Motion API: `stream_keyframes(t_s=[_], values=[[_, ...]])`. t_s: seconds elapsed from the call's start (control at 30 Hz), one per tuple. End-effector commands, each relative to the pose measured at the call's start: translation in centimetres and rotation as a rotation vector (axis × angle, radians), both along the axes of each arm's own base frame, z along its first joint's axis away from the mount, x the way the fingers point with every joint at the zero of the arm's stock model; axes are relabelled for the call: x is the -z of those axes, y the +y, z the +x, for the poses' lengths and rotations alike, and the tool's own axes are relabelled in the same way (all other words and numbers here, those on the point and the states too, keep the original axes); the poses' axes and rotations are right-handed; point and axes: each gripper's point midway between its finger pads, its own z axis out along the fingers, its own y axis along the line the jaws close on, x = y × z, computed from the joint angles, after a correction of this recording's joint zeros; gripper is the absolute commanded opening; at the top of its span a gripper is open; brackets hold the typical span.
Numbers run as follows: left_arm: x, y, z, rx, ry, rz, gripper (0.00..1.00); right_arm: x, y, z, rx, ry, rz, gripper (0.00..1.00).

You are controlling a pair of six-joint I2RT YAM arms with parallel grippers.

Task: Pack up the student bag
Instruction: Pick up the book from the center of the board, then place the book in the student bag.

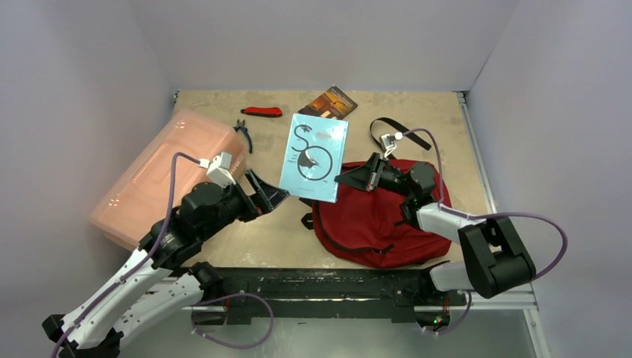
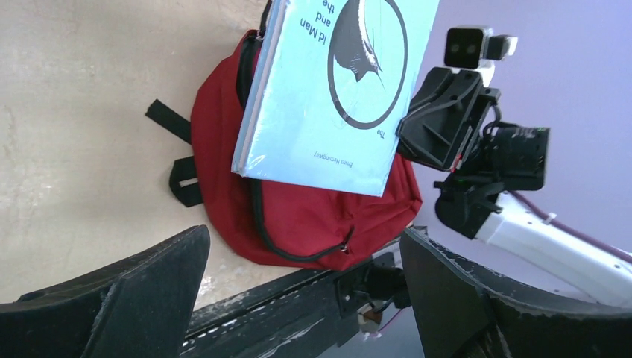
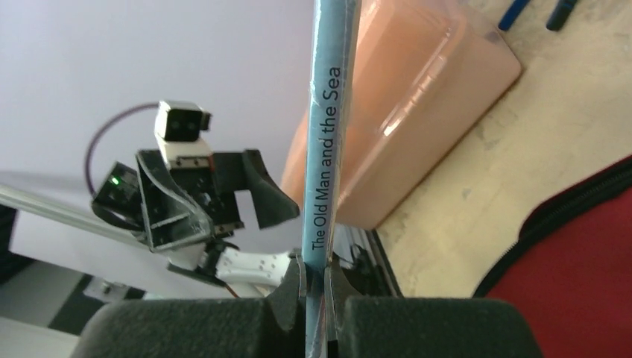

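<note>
The red student bag point(image 1: 373, 220) lies flat on the table at the right, its black strap point(image 1: 395, 127) trailing behind it. It also shows in the left wrist view point(image 2: 313, 216) and the right wrist view point(image 3: 581, 276). My right gripper point(image 1: 344, 180) is shut on the spine of a light blue book point(image 1: 313, 158), "The Old Man and the Sea" point(image 3: 328, 149), and holds it in the air left of the bag. The book shows above the bag in the left wrist view point(image 2: 328, 89). My left gripper point(image 1: 274, 195) is open and empty, just left of the book.
A pink translucent plastic box point(image 1: 168, 175) stands at the left. Behind are blue-handled pliers point(image 1: 244, 134), a red knife point(image 1: 262, 112) and a dark card point(image 1: 328, 102). The black base rail point(image 1: 313, 287) runs along the near edge.
</note>
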Motion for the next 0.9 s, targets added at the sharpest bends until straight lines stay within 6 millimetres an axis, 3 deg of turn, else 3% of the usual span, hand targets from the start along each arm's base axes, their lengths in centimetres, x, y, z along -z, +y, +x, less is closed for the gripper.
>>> stream_keyframes(t_s=[0.0,0.23,0.43,0.57,0.73,0.87], values=[[-2.6,-0.8,0.9,-0.046,-0.046,-0.196,1.0,-5.2,-0.7,-0.2,0.042,-0.037,0.236,0.0],[-3.3,-1.6,2.4,-0.108,-0.107,-0.506,1.0,-7.2,-0.8,0.4,0.079,0.086,0.44,0.0],[-3.4,-2.9,4.5,-0.128,-0.166,-0.607,1.0,-8.6,1.2,0.1,0.084,0.146,0.52,0.0],[-4.9,-3.4,5.5,-0.119,-0.276,-0.653,0.99,-9.2,2.9,-0.3,0.082,0.169,0.535,0.0],[-5.5,-2.8,6.4,-0.167,-0.343,-0.634,0.86,-9.6,2.7,-0.4,0.112,0.18,0.539,0.0],[-5.7,-2.8,6.9,-0.183,-0.353,-0.621,0.6,-10.1,3.8,-1.4,0.128,0.154,0.507,0.0]])
